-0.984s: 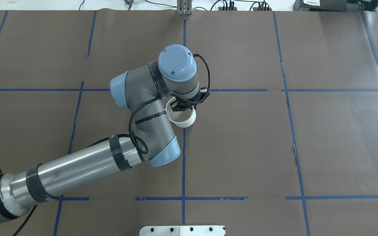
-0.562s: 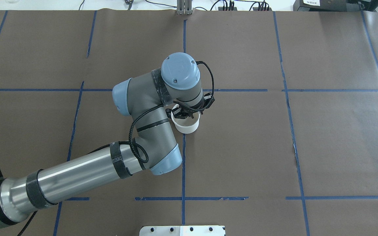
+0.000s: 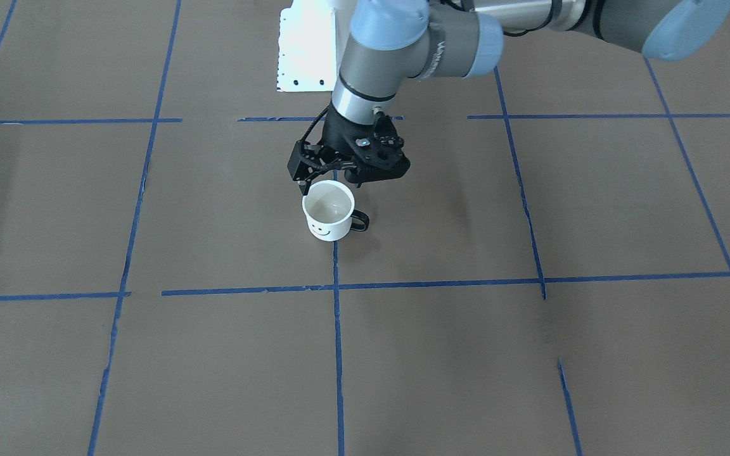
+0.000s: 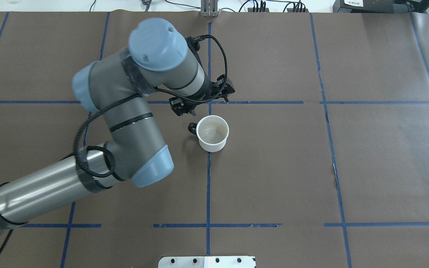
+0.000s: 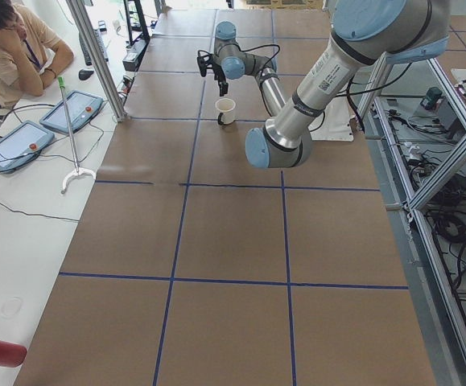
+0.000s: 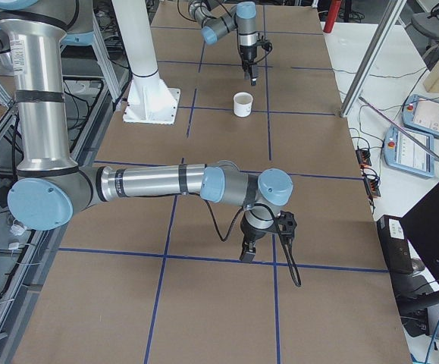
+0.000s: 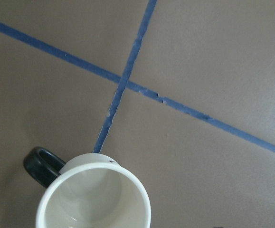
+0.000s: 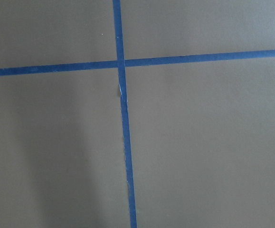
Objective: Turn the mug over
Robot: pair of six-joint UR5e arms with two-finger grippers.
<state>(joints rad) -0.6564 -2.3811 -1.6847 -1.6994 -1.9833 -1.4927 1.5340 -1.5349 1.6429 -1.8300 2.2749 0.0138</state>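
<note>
the mug (image 4: 212, 133) stands upright on the table (image 4: 311, 167), mouth up. you'll find it on the tape line (image 4: 208, 186) that runs away from the robot, just on the robot's side of the cross line (image 4: 274, 102). its handle (image 4: 192, 128) points to the robot's left. the left gripper (image 4: 196, 103) hangs above the mug, not touching it. the right gripper (image 6: 248, 254) is well apart, high over the table toward the robot's right end.
</note>
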